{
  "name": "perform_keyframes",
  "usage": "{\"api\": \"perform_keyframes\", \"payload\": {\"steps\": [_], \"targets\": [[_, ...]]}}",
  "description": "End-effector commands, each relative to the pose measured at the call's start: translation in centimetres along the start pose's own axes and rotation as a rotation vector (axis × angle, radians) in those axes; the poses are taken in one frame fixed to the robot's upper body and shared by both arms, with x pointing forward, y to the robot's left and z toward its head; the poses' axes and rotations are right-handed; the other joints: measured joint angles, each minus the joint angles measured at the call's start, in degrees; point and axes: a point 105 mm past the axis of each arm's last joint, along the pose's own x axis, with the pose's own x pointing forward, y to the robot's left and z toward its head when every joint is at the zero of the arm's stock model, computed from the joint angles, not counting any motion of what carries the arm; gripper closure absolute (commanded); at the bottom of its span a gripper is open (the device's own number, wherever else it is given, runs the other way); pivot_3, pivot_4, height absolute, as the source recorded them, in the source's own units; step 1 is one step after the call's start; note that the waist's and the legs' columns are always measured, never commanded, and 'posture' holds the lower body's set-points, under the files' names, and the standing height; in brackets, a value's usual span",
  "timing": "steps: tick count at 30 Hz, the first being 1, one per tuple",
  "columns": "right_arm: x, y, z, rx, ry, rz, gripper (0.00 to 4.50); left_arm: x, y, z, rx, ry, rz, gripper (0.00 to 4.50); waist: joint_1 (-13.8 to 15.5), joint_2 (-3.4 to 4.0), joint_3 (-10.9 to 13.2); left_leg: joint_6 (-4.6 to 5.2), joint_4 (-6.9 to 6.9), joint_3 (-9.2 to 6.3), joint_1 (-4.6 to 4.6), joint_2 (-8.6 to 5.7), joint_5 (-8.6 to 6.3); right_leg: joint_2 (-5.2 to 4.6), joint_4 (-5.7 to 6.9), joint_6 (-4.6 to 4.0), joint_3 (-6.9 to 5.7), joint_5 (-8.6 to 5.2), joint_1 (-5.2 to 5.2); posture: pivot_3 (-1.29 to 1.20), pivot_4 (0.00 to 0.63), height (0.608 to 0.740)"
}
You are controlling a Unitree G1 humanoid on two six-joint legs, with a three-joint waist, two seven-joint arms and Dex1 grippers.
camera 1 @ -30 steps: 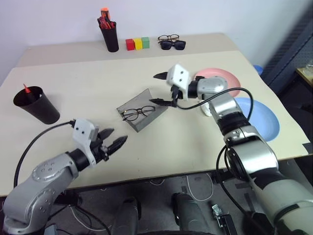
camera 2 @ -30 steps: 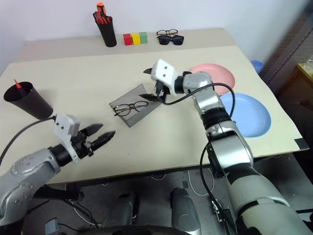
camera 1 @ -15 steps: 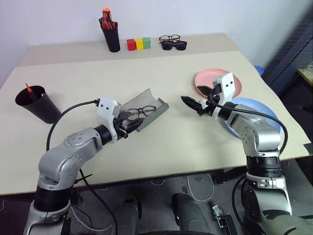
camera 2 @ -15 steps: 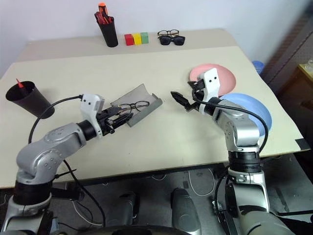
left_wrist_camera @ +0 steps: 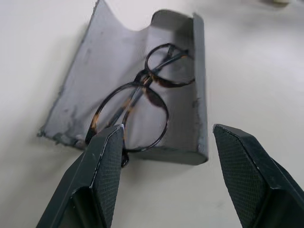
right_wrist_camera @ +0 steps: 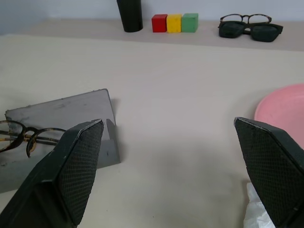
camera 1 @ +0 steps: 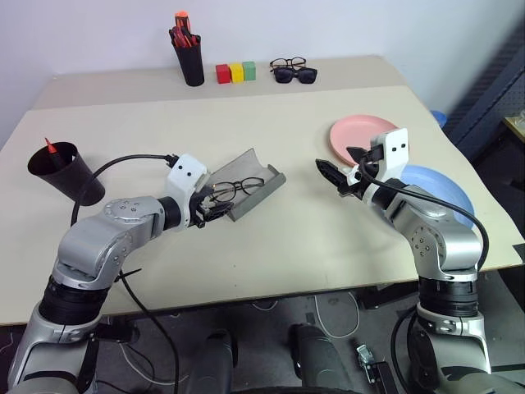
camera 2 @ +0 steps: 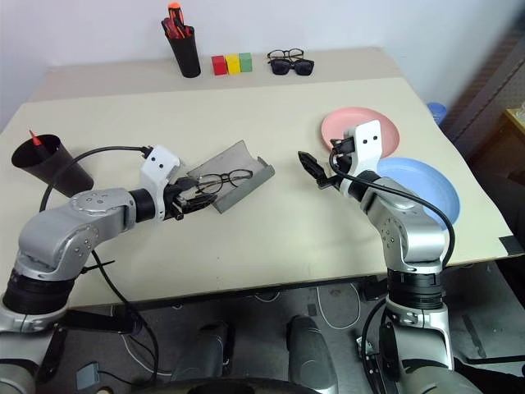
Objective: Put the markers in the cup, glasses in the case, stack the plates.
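Beige desk (camera 1: 328, 246) carried the open case (camera 1: 246, 185), glasses (camera 1: 234, 188) inside. Left tool (left_wrist_camera: 164, 156) gaped empty at its near edge; right tool (camera 2: 321, 171) hung wide, empty. Closing called for pressing the lid without pinching the frames.

Your two head views look forward and down over the whole table (camera 1: 271, 123) from nearly the same spot. Your left wrist view sits close on the open case (left_wrist_camera: 142, 85); your right wrist view, at 3 o'clock, faces level across, sharing that case.
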Motion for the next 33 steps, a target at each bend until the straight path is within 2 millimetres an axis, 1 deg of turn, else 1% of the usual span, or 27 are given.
{"api": "perform_keyframes", "payload": {"steps": [1, 7, 12, 14, 16, 19, 23, 25, 28, 31, 33], "targets": [[-0.3, 0.4, 1.5, -0.022, -0.067, 0.005, 0.04, -0.8, 0.7, 0.5, -0.033, -0.016, 0.027, 1.44, -0.1, 0.0, 0.0, 0.0, 0.0, 0.0, 0.0, 0.0, 0.0, 0.0, 0.0, 0.01, 0.0, 0.01, 0.0, 0.0, 0.15, 0.74], [-0.4, 0.2, 1.3, -0.024, -0.06, 0.003, 0.04, -1.2, 2.1, -0.4, -0.253, -0.038, 0.091, 1.44, 0.0, -0.01, 0.0, 0.0, -0.01, -0.01, 0.01, 0.0, 0.0, 0.0, 0.03, 0.14, 0.0, 0.07, -0.01, 0.0, 0.15, 0.74], [-0.1, 0.4, 1.2, -0.026, -0.061, 0.008, 0.04, -0.6, 2.5, -0.3, -0.436, -0.073, 0.098, 1.44, 0.1, -0.01, 0.0, 0.0, 0.03, -0.02, 0.01, 0.0, 0.0, 0.0, 0.04, 0.17, -0.01, 0.09, 0.01, 0.0, 0.15, 0.74], [-0.1, 0.3, 1.2, -0.029, -0.061, 0.005, 0.04, 0.1, 2.8, -0.3, -0.51, -0.083, 0.104, 1.44, 0.1, -0.01, 0.0, 0.0, 0.04, -0.03, 0.01, 0.0, 0.0, 0.0, 0.04, 0.18, -0.01, 0.1, 0.01, 0.0, 0.15, 0.74], [-0.2, 0.1, 1.3, -0.034, -0.062, 0.0, 0.04, 1.1, 2.6, -0.2, -0.57, -0.081, 0.081, 1.44, 0.1, -0.02, 0.0, 0.0, 0.06, -0.03, 0.01, -0.01, 0.0, 0.0, 0.04, 0.19, -0.02, 0.1, 0.02, 0.0, 0.15, 0.74], [-0.3, -0.1, 1.5, -0.04, -0.065, -0.008, 0.04, 2.0, 1.7, 0.2, -0.589, -0.072, 0.027, 1.44, 0.1, -0.02, 0.0, -0.01, 0.04, -0.03, 0.01, -0.01, 0.0, 0.0, 0.02, 0.19, -0.02, 0.1, 0.03, 0.0, 0.15, 0.74], [-0.6, -0.4, 1.6, -0.05, -0.065, -0.022, 0.04, 2.6, 0.1, 0.6, -0.634, -0.049, -0.079, 1.44, 0.0, -0.02, 0.0, -0.01, -0.02, -0.02, 0.01, -0.01, 0.0, 0.0, 0.01, 0.21, -0.02, 0.1, 0.01, 0.0, 0.15, 0.74], [-0.7, -0.5, 1.6, -0.054, -0.065, -0.03, 0.04, 2.4, -0.6, 0.9, -0.625, -0.039, -0.128, 1.44, 0.0, -0.02, 0.0, -0.01, -0.01, -0.03, 0.01, -0.01, 0.0, 0.0, 0.01, 0.21, -0.02, 0.1, 0.0, 0.0, 0.15, 0.74], [-0.9, -0.6, 1.7, -0.054, -0.066, -0.035, 0.04, 1.3, -0.8, 1.6, -0.609, -0.05, -0.169, 1.44, 0.0, -0.02, 0.0, -0.01, 0.0, -0.02, 0.01, -0.01, 0.0, 0.0, 0.02, 0.21, -0.02, 0.1, 0.01, 0.0, 0.15, 0.74], [-0.9, -0.7, 1.6, -0.052, -0.066, -0.038, 0.04, -0.3, -1.0, 2.5, -0.574, -0.07, -0.214, 1.44, -0.1, -0.02, 0.0, -0.01, -0.01, -0.03, 0.01, -0.01, 0.0, 0.0, 0.03, 0.21, -0.02, 0.1, 0.0, 0.0, 0.15, 0.74], [-0.9, -0.7, 1.5, -0.05, -0.064, -0.038, 0.04, -1.7, -0.6, 3.4, -0.53, -0.099, -0.226, 1.44, -0.1, -0.02, 0.0, -0.01, -0.01, -0.03, 0.01, -0.01, 0.0, 0.0, 0.04, 0.21, -0.02, 0.1, -0.01, 0.0, 0.15, 0.74]]}}
